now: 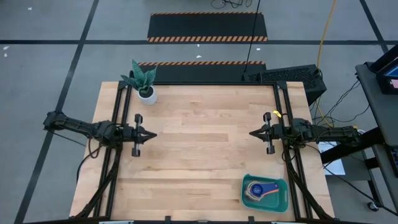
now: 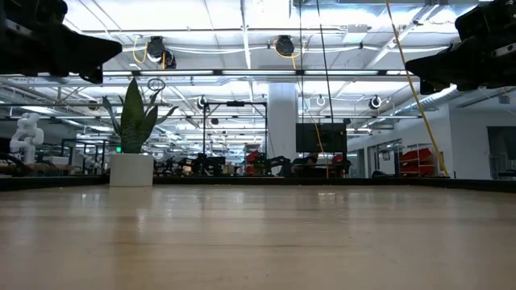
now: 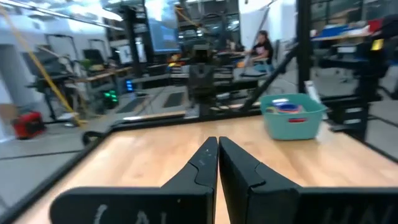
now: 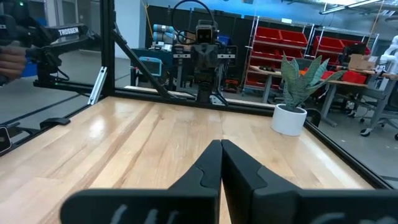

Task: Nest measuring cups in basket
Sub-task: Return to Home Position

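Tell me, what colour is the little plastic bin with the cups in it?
Teal-green. The small rectangular plastic bin shows best in the high view.

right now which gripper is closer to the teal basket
The right gripper: the teal basket sits on its side, while the left gripper is much farther off.

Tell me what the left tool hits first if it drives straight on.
Likely the right tool, which faces the left tool head-on across the table. The basket lies off that line. Heights look matched, though that is not certain.
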You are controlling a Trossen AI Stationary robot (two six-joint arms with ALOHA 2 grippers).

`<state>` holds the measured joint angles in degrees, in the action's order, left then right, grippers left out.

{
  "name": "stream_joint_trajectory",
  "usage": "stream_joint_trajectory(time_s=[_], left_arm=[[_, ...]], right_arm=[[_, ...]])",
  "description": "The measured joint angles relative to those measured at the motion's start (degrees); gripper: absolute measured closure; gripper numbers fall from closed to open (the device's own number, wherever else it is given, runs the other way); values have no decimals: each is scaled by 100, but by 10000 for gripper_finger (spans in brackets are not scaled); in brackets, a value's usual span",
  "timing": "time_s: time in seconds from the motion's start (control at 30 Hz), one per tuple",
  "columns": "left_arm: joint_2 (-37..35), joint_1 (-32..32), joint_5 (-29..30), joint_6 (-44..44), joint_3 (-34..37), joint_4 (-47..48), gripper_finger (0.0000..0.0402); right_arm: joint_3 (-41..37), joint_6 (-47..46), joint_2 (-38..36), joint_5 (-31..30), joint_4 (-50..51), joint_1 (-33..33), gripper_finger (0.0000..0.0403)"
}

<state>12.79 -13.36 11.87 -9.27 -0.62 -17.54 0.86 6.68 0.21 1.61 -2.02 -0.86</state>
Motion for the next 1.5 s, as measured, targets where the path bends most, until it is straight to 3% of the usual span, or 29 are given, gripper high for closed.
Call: stream_joint_trajectory(time_s=[0.3,0.43,0.87,1.2,1.5], left_arm=[[-863,-84,-185,-5,0,1007,383],[-1268,-10,-590,-98,0,1017,383],[-1265,433,-1309,179,0,1250,383],[-1241,434,-1050,-379,-2,1646,383],[-1239,434,-1035,-244,-2,1633,383]], right_arm=[[0,-1,0,1,-10,2,403],[0,0,0,0,-17,2,403],[0,0,2,0,-4,2,403],[0,0,2,-1,1,2,403],[0,-1,2,-2,4,2,403]])
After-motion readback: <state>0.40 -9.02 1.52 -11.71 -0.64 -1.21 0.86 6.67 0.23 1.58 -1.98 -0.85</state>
